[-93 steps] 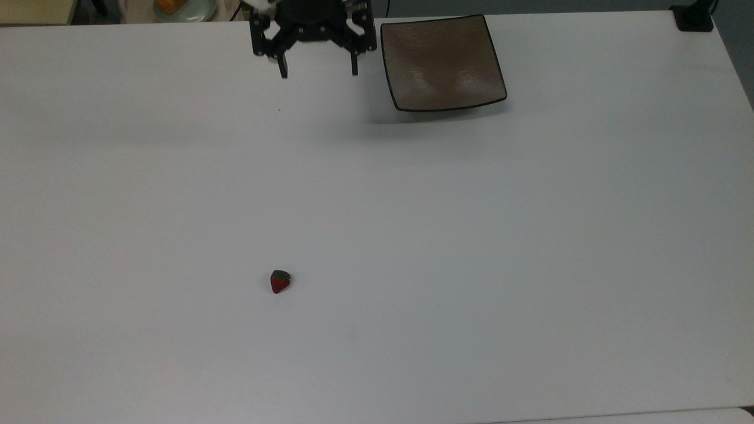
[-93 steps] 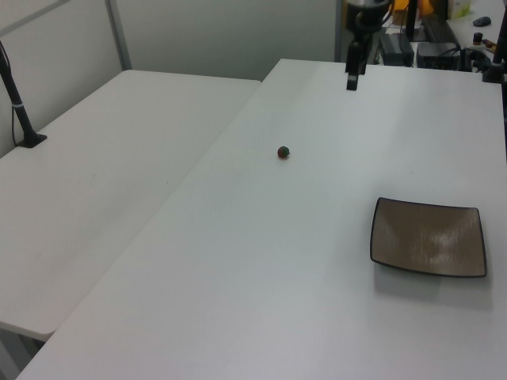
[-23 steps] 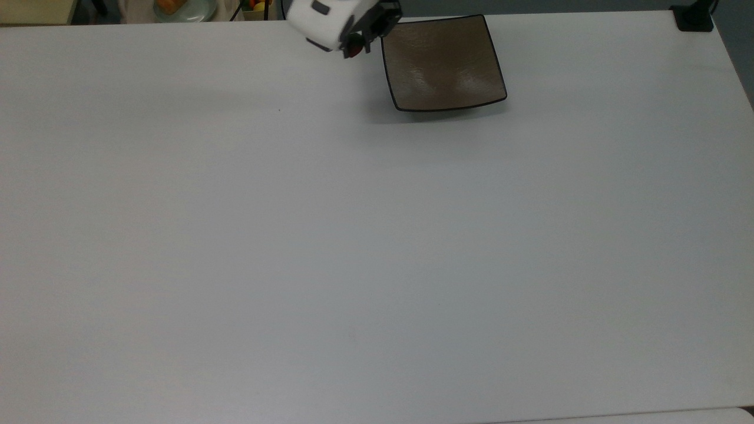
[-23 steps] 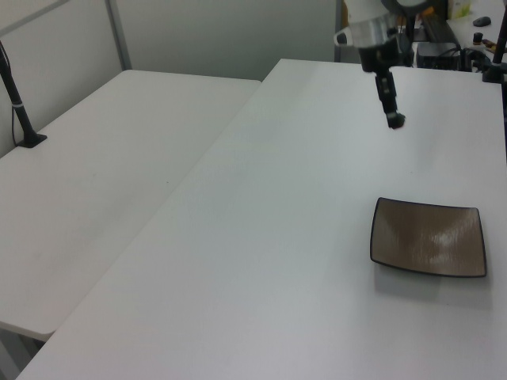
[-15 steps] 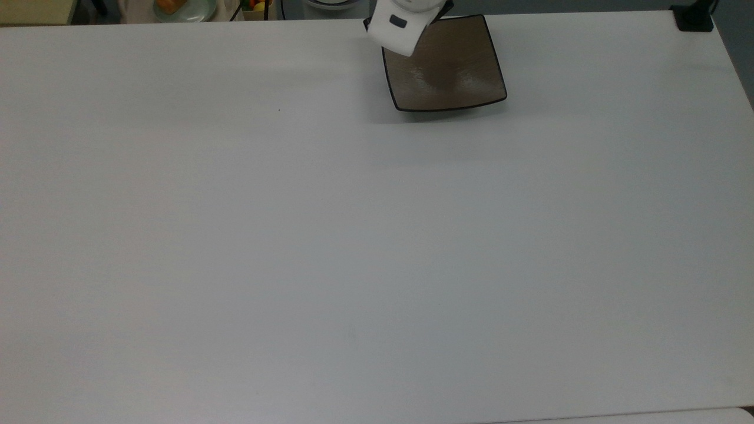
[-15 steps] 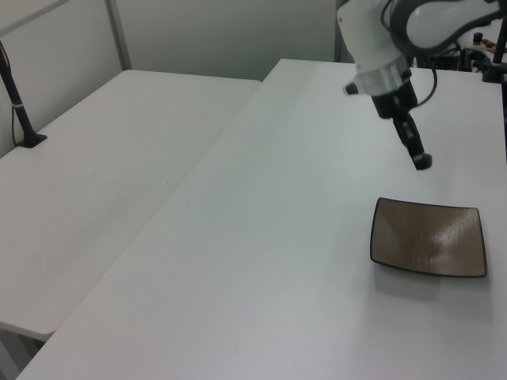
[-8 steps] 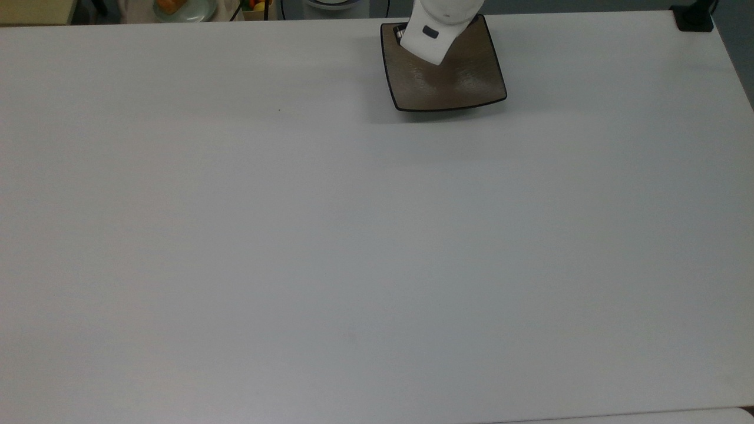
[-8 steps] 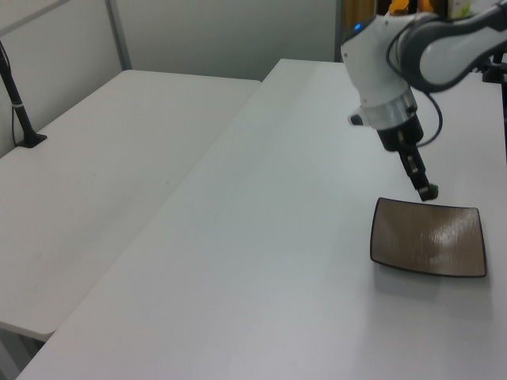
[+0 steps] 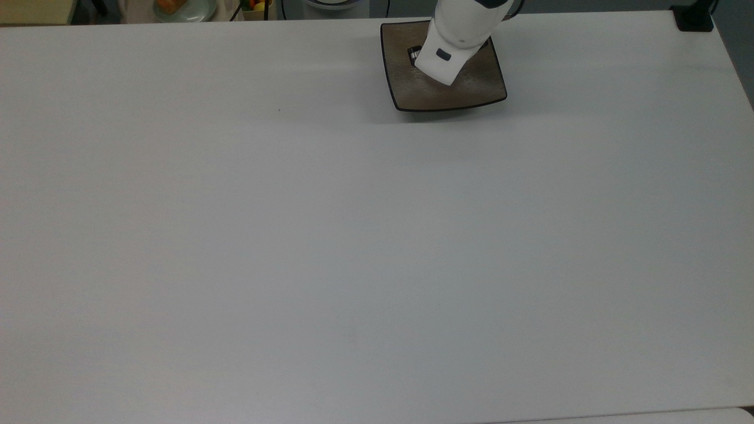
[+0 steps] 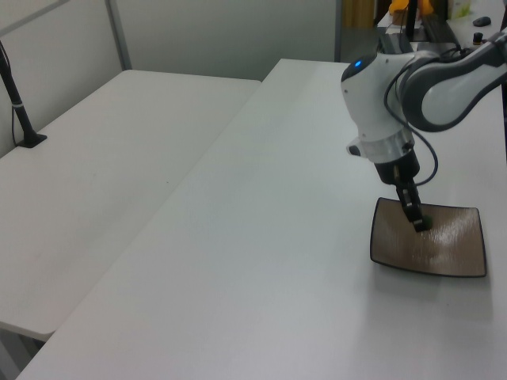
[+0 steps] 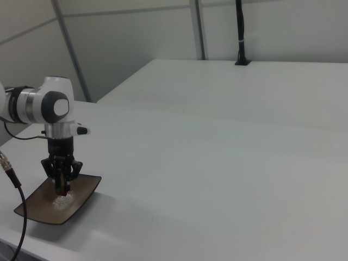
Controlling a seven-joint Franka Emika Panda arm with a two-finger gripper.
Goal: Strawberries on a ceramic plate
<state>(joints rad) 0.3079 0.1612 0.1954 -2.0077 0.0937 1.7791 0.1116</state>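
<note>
The square brown-grey ceramic plate lies at the far edge of the white table, right of centre in the top view. My gripper hangs over the plate's middle, pointing down and shut on the small strawberry, whose green cap shows at the tip. In the right view the red strawberry sits between the fingertips of the gripper, just above the plate. I cannot tell whether the berry touches the plate. From above, the white wrist hides the berry.
A round pale-green dish with orange food stands beyond the table's far edge. A black clamp base sits at the top view's far right corner. A second white table adjoins on the left view's left, with a black post.
The strawberry left its spot on the open table and is held in the gripper. Over the last second the arm carried it across to the plate and lowered toward its middle.
</note>
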